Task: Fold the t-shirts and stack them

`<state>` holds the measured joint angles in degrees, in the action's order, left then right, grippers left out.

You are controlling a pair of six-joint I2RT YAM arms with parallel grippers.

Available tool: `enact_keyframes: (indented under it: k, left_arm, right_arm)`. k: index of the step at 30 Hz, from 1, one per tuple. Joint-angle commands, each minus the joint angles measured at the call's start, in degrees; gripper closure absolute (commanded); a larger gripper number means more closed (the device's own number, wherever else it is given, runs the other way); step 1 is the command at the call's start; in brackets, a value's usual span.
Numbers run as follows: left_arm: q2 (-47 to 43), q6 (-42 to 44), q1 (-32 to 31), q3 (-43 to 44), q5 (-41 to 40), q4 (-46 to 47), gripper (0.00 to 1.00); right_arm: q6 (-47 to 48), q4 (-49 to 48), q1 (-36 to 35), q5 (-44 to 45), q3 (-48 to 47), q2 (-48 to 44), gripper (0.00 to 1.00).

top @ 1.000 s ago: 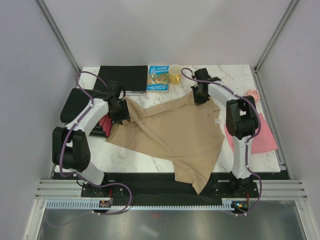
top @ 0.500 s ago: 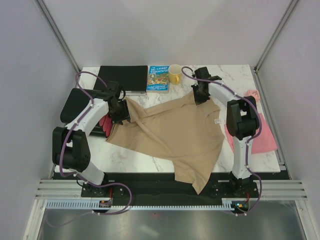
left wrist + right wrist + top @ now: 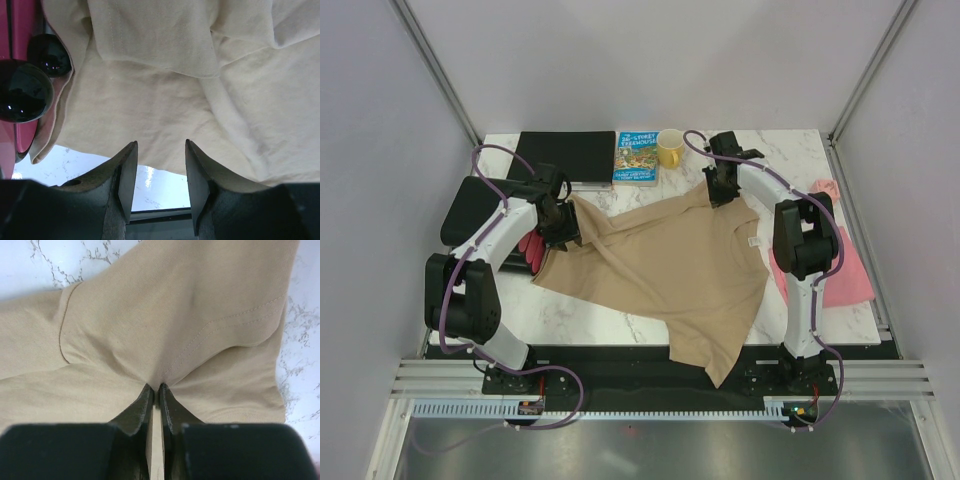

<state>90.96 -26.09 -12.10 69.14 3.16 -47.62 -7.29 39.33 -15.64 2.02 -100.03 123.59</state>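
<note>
Jaws almost touching, thin fold of tan t-shirt [image 3: 165,315] pinched between; marble table [image 3: 30,265] at corners.

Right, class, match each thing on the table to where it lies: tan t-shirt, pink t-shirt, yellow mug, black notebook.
Things:
1. tan t-shirt
2. pink t-shirt
3. yellow mug
4. black notebook

Places:
A. far left corner
B. at the right edge
C. spread across the middle
D. far edge, just right of the children's book

Pairs: 1-C, 2-B, 3-D, 4-A
</note>
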Motion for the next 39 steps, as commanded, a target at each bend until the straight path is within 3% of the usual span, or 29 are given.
enact_keyframes:
  k: [1,3,6,12,21,23,25,30,39]
  left_arm:
    - [-1.22,0.86,0.14,-0.41,0.0,0.51,0.5]
    - [-1.22,0.86,0.23,-0.33,0.0,0.51,0.5]
    - [-1.31,0.86,0.14,-0.33,-0.08,0.59,0.5]
    - [-1.22,0.86,0.14,-0.41,-0.08,0.59,0.5]
    - [-1.04,0.51,0.14,-0.15,-1.57,0.42,0.49]
    - [-2.09,-0.1,0.14,0.02,-2.98,0.33,0.46]
    - [-2.8,0.33,0.23,0.2,-7.63,0.33,0.38]
    - [-0.87,3.06,0.23,0.46,-10.89,-0.2,0.37]
    - [6.4,-1.77,0.14,2.56,-6.32,4.11,0.39]
  right_arm:
    - [-0.01,0.22,-0.27,1.14,-3.07,-3.18,0.84]
    - [-0.09,0.48,-0.18,1.05,-3.42,-3.09,0.78]
    - [-0.09,0.57,-0.18,1.05,-3.24,-3.09,0.8]
    - [-0.36,0.57,-0.18,1.32,-3.15,-2.92,1.0]
    - [-0.53,0.75,-0.18,2.81,-4.91,-3.79,1.0]
    - [-0.53,0.92,-0.09,2.72,-5.35,-3.97,1.0]
    - [-0.62,1.1,-0.18,3.16,-5.61,-4.23,1.0]
    - [-1.06,1.36,0.43,2.55,-6.4,-4.67,1.0]
    - [-2.03,1.8,2.71,2.37,-7.02,-8.1,1.0]
